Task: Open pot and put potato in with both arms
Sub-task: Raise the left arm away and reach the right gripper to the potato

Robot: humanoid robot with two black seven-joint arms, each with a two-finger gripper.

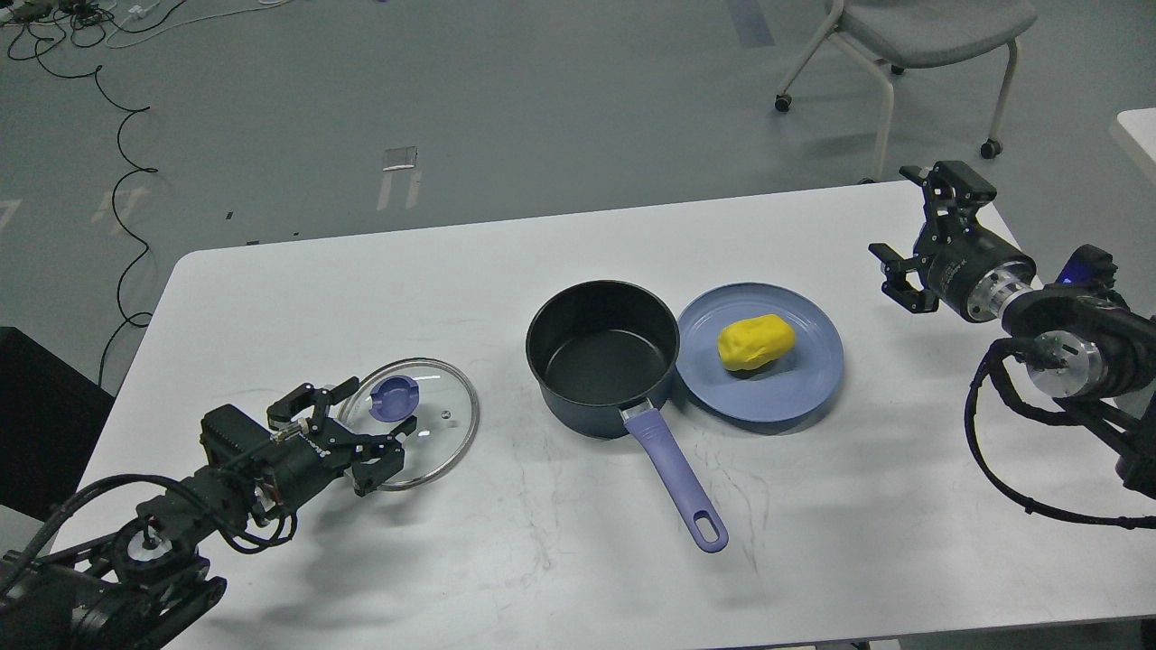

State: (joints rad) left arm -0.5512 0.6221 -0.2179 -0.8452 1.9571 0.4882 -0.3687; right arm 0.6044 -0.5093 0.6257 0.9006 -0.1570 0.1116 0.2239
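Note:
The dark pot (603, 358) with a purple handle (675, 480) stands open and empty at the table's middle. The yellow potato (756, 342) lies on a blue plate (799, 393) just right of the pot. The glass lid (424, 433) with its purple knob (394, 397) lies flat on the table, left of the pot. My left gripper (354, 428) is open at the lid's near-left edge, its fingers spread just short of the knob. My right gripper (914, 226) is open and empty above the table's right edge, well right of the plate.
The white table (542, 262) has free room at its back and along the front right. A grey chair (921, 36) stands on the floor behind the right corner. Cables lie on the floor at far left.

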